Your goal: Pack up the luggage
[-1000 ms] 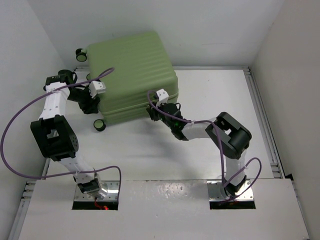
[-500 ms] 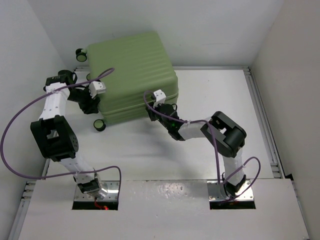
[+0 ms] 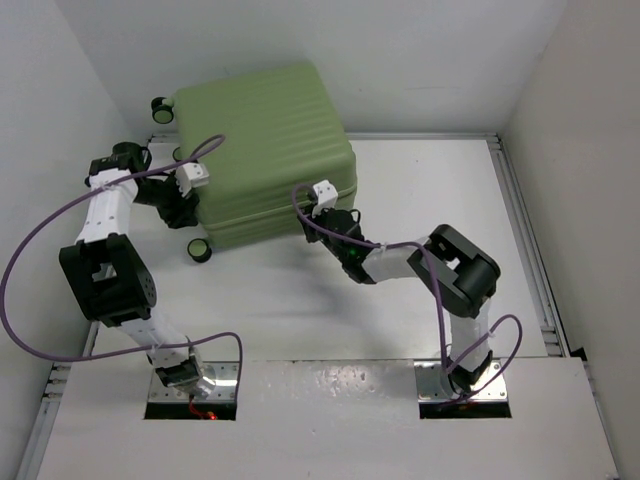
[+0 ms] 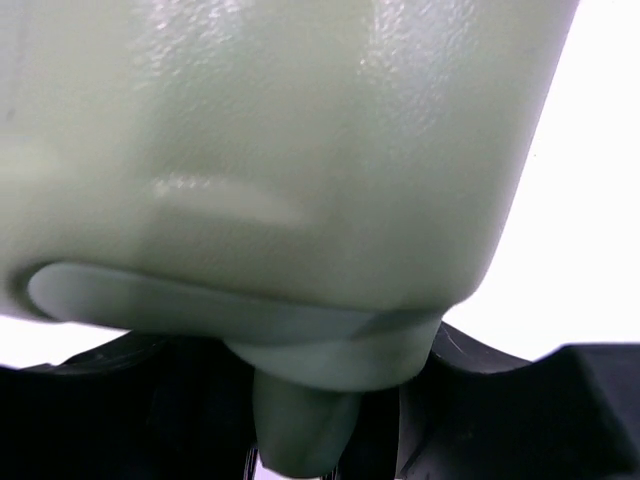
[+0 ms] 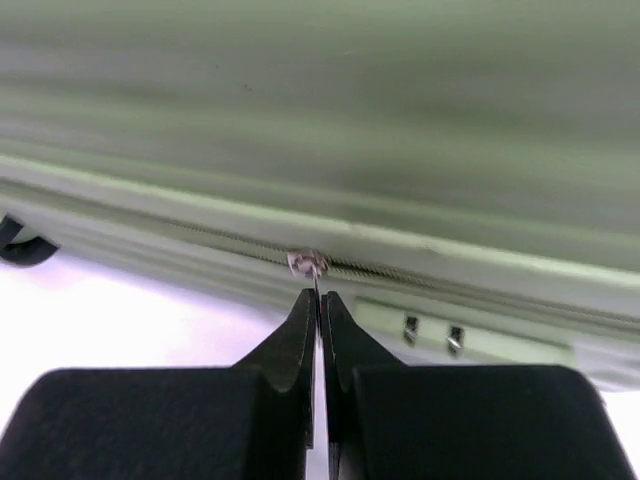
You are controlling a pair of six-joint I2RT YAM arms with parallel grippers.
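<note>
The luggage, a light-green ribbed hard-shell case, lies closed on the table at the back left. My left gripper is at its near-left corner. In the left wrist view a pale-green stub of the luggage sits between the dark fingers, which press it from both sides. My right gripper is at the case's near side. In the right wrist view it is shut on the small metal zipper pull hanging from the zipper seam of the luggage.
Black-and-green wheels show at the case's near-left corner and far-left corner. White walls close in on the left, back and right. Two small metal loops sit just right of the zipper pull.
My right gripper's jaws have closed onto the zipper pull, and that arm shifted slightly along the case's near side. The left arm and the luggage have not moved.
</note>
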